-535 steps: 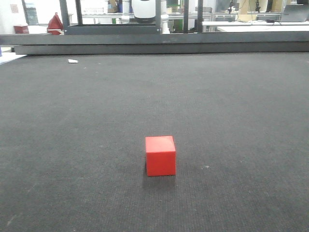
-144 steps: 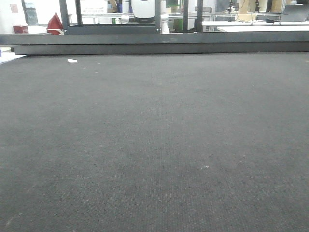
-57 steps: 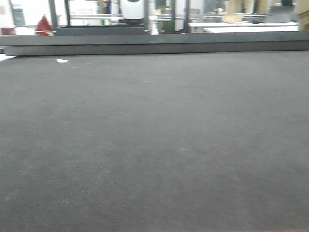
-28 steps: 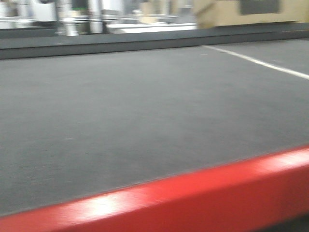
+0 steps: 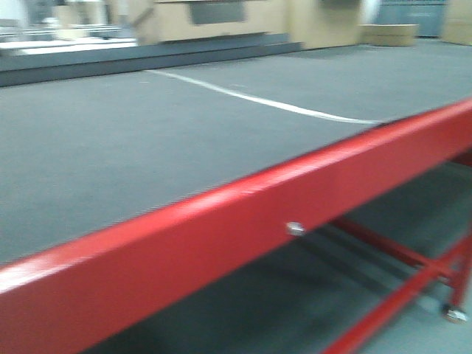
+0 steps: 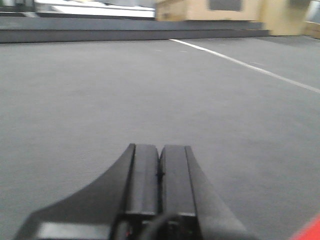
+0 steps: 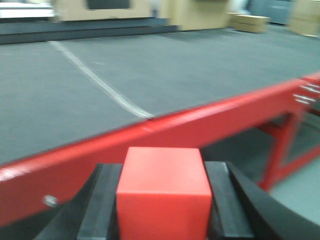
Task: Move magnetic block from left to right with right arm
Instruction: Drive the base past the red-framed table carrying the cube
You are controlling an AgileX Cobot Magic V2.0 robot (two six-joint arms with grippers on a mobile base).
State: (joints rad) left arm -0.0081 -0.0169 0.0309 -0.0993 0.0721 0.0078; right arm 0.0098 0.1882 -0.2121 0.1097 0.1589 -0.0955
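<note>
Swinging to the right, the front view is catching the red-edged bench point(image 5: 221, 236) while the magnetic block point(image 7: 163, 185), gone from mid-mat, is riding clamped in the right hand point(image 7: 162, 202) at lower centre, so the carry is looking under way.

My right gripper point(image 7: 163, 170) has the magnetic block point(image 7: 163, 192) pinched tight, facing the table's red rail point(image 7: 200, 125), with the grey mat point(image 7: 175, 65) beyond.

No writing can be read in any view: the dark panel point(image 5: 217, 12) on the cardboard box point(image 5: 269, 18) is blurred, and the magnetic block point(image 7: 164, 192) shows plain faces.
</note>
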